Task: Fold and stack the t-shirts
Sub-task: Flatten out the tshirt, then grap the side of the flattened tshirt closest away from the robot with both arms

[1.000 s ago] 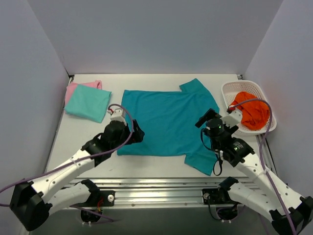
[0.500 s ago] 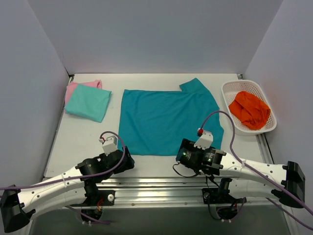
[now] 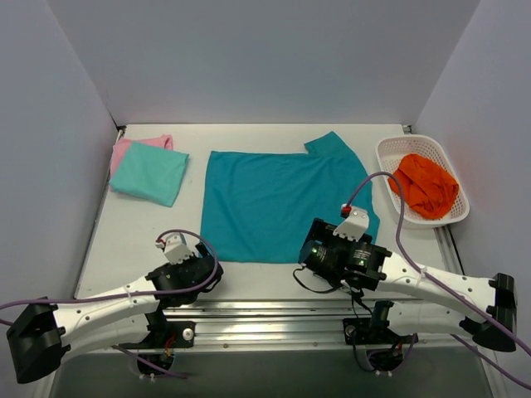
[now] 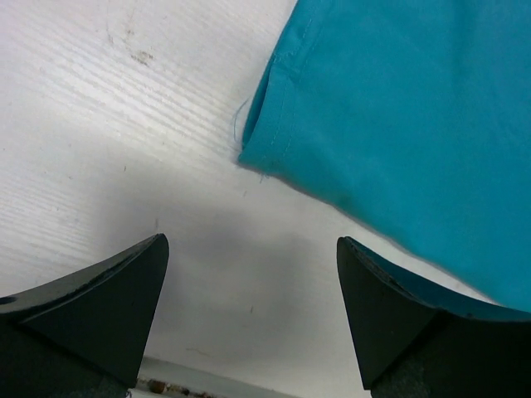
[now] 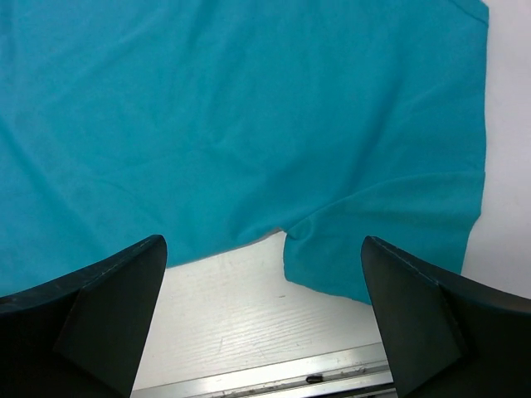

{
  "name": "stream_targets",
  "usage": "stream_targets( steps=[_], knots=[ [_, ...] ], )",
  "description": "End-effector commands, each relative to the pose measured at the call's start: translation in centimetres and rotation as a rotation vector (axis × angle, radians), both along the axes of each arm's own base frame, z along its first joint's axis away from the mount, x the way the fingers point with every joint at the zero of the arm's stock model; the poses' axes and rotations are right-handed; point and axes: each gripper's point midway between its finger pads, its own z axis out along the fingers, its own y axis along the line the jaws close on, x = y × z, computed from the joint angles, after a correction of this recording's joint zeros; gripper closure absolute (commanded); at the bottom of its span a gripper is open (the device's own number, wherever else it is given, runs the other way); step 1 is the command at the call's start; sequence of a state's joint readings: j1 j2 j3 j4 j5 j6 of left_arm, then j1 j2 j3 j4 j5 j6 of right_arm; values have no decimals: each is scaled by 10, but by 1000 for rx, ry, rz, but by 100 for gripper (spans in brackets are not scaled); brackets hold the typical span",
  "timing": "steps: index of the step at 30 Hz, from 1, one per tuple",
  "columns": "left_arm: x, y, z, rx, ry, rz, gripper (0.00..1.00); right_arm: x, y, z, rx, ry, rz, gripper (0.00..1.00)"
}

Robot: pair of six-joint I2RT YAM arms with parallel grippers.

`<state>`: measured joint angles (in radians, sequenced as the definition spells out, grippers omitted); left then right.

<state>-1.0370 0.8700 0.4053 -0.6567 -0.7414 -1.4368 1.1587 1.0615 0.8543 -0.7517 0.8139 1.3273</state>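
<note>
Two folded shirts are stacked at the far-left corner of the surface point(image 3: 141, 232): the aqua-mint t-shirt point(image 3: 151, 174) sits on the pink t-shirt point(image 3: 133, 148), with pink peeking out behind. The left gripper point(image 4: 250, 240) hovers low just off the near-left corner of the deep teal t-shirt point(image 3: 282, 199), fingers wide apart, holding nothing. That shirt lies spread flat mid-surface. The right gripper point(image 5: 264, 240) is over its near-right hem by the sleeve, also spread apart, gripping nothing. Far right, a white lattice basket point(image 3: 386, 149) holds an orange cloth point(image 3: 425, 186).
</note>
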Motion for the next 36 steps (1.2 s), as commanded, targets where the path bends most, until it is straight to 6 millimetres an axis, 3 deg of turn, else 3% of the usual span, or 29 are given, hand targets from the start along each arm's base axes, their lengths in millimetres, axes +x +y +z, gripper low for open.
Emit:
stream_targets(
  steps=[1, 6, 9, 15, 16, 18, 20, 21, 23, 24, 27, 28, 30, 32, 34, 35, 36],
  knots=[
    [31, -13, 18, -73, -112, 84, 9, 2, -24, 15, -63, -66, -9, 0],
    [53, -19, 1, -104, -82, 38, 12, 2, -9, 12, 9, -51, 122, 0],
    [64, -18, 2, -94, -94, 40, 14, 7, -9, 12, 68, -40, 164, 0],
    [74, -30, -2, -148, -98, 4, 27, 17, -13, 11, 84, 27, 136, 0],
    [73, -29, -6, -148, -95, 3, 40, 17, -10, 9, 87, 40, 141, 0],
    [78, -34, -5, -164, -110, -7, 51, 21, -4, 0, 86, 85, 148, 0],
    [81, -32, -5, -156, -108, -10, 68, 21, 19, -12, 181, 174, 239, 0],
    [83, -33, -6, -160, -107, -14, 75, 31, 7, -23, 219, 217, 197, 0],
    [88, -29, -5, -159, -109, -6, 86, 33, 11, -33, 326, 301, 254, 0],
    [92, -28, -4, -164, -116, -6, 97, 45, -8, -35, 345, 303, 185, 0],
    [109, -17, 0, -167, -131, 10, 98, 56, -48, -38, 213, 326, 36, 0],
    [114, -16, 2, -175, -132, 6, 98, 57, -57, -29, 174, 331, -2, 0],
    [130, -2, -4, -166, -121, 41, 98, 59, -71, -30, 133, 346, -88, 0],
    [142, -4, -6, -189, -116, 38, 98, 53, -80, -48, 151, 425, -143, 0],
    [154, -6, -22, -194, -96, 44, 98, 48, -71, -66, 235, 491, -118, 0],
    [157, -8, -29, -200, -82, 51, 98, 35, -78, -91, 252, 556, -148, 0],
    [159, -15, -48, -209, -42, 35, 98, 29, -74, -100, 294, 583, -153, 0]
  ],
)
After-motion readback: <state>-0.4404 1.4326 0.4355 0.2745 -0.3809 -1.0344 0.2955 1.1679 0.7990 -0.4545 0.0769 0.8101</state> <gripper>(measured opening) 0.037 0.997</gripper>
